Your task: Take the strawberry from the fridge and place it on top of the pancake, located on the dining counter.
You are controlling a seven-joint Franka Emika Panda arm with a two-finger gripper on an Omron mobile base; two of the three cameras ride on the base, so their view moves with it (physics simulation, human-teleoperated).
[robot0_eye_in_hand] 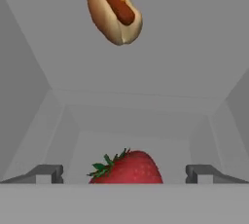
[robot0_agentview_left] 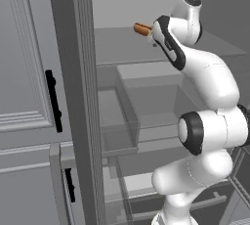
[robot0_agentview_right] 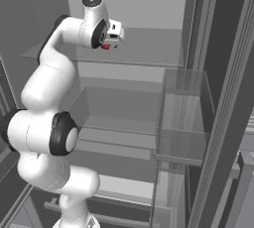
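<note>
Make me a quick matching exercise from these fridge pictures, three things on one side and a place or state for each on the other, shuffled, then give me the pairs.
Things:
1. strawberry
2. hot dog
3. gripper

Places or states:
A. lying farther along the upper shelf, beyond the fruit
B. open, one fingertip on each side of the fruit
C. between the two fingertips, green leaves at one end

Pairs: 1-C, 2-A, 3-B

No writing can be read anywhere — no label, brand, number or sign on the tall dark grey fridge (robot0_agentview_right: 218, 73), its pale grey interior shelves, or the lighter grey panelled cabinet (robot0_agentview_left: 24, 72) beside it.
</note>
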